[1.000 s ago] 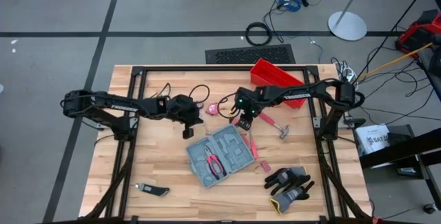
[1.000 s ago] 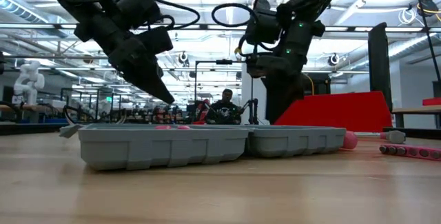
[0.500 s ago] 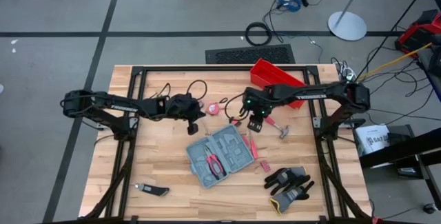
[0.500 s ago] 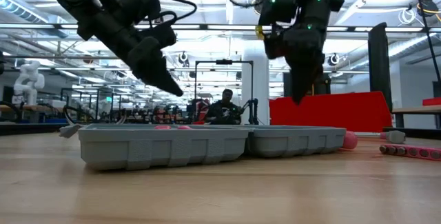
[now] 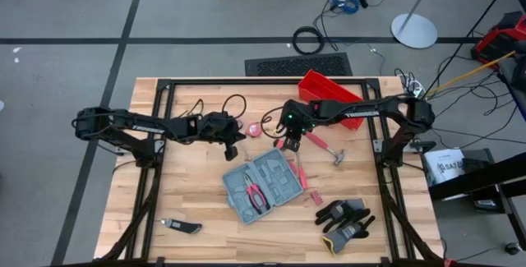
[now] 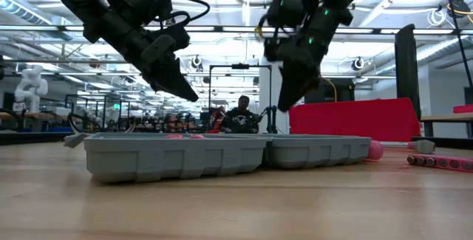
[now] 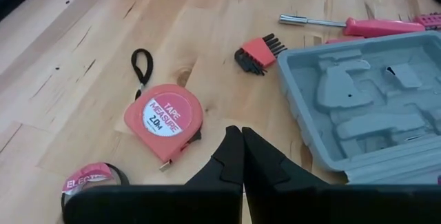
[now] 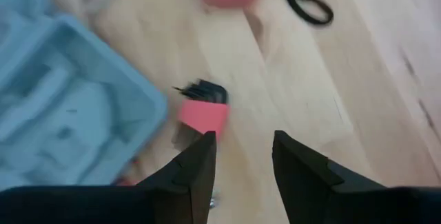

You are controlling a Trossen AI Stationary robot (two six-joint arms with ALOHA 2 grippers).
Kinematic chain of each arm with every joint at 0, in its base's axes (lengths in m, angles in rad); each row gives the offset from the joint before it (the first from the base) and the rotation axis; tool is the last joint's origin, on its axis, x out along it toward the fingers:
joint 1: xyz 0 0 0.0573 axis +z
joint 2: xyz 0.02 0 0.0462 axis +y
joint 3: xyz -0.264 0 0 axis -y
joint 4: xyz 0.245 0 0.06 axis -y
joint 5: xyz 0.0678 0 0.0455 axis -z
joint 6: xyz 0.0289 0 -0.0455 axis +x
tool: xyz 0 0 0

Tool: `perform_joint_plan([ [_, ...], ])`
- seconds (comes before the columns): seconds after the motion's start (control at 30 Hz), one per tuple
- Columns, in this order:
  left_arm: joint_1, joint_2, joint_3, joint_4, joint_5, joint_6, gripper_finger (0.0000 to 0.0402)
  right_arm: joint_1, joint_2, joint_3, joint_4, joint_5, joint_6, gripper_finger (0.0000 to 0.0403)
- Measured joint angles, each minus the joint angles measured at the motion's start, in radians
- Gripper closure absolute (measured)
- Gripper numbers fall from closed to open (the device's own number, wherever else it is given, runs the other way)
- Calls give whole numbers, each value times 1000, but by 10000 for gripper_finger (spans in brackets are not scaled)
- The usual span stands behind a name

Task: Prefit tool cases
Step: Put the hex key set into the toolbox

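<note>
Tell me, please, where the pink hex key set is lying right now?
In the left wrist view the hex key set lies on the wooden table, just off a corner of the open tool case, between the tape measure and the pink-handled screwdriver.

A single tool case (image 5: 265, 184) was found lying open and flat on the worktop, roughly at its middle and slightly toward the front edge, turned at an angle to the edges. It was grey-blue plastic with rounded corners, its two hinged halves spread side by side. Moulded tool-shaped slots were seen inside, one half holding red-handled pliers (image 5: 256, 193).
</note>
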Motion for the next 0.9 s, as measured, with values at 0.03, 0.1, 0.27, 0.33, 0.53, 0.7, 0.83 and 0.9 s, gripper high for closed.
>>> perform_joint_plan([
  [0.03,0,0,0,-1,0,0,400,-5,17,0,4,1,0,270],
  [0.1,0,0,0,1,0,0,400,-11,54,0,28,1,2,270],
  [0.27,0,0,0,1,0,0,400,-11,119,-1,31,-9,21,270],
  [0.33,0,0,0,0,0,0,400,-3,137,-1,35,-19,37,270],
  [0.53,0,0,0,3,-2,1,400,35,176,-1,106,-86,60,270],
  [0.7,0,0,0,3,-8,0,400,63,180,-1,197,-75,68,270],
  [0.83,0,0,0,3,-9,1,400,74,189,-1,207,-54,58,270],
  [0.9,0,0,0,3,-10,1,400,78,205,-1,205,-46,38,270],
])
